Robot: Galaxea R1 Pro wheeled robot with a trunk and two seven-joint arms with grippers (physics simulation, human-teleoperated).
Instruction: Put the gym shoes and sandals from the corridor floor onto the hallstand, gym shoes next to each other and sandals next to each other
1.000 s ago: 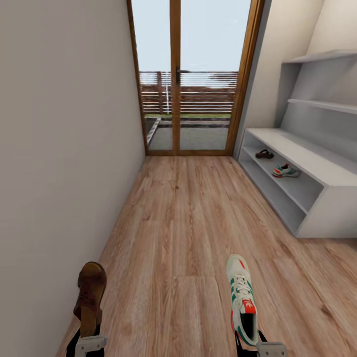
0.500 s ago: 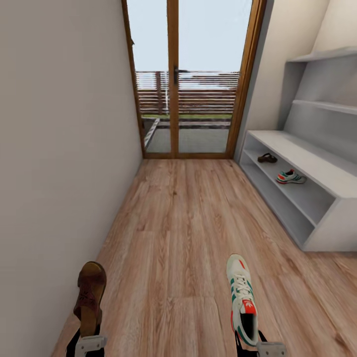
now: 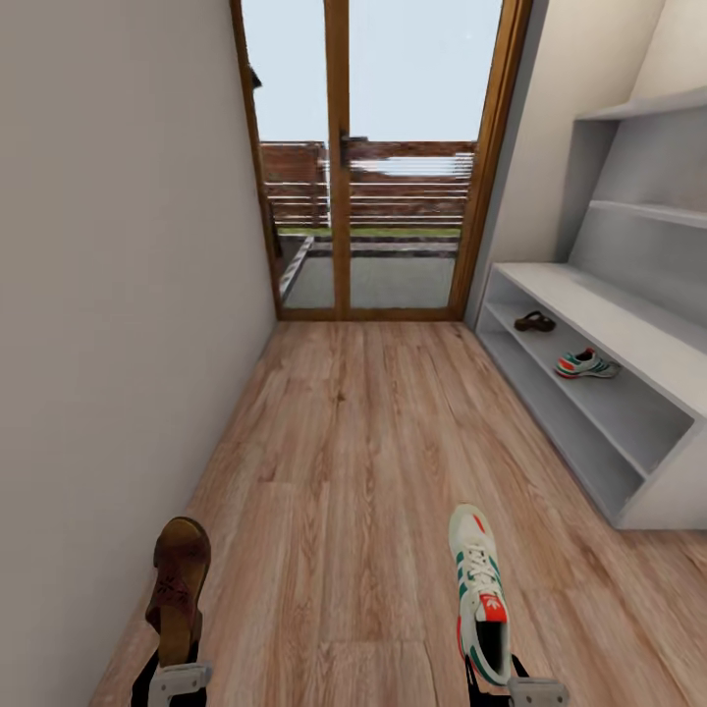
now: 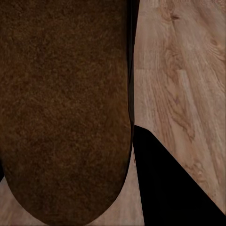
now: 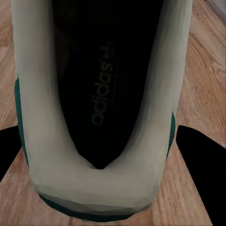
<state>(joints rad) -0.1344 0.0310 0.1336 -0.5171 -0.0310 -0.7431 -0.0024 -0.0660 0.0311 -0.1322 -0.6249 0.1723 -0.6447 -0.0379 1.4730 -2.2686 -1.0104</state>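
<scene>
Left gripper holding brown sandal by heel, right gripper pinching sneaker at heel rim; both hanging over wood floor.

Other sandal and other sneaker lying on rack middle shelf, well apart (pairs must end adjacent).

Risk: heel-only grip letting shoe swing or slip while driving; toes hitting shelf edge.

Narrow corridor, plain wall on left, glass door ahead.
</scene>
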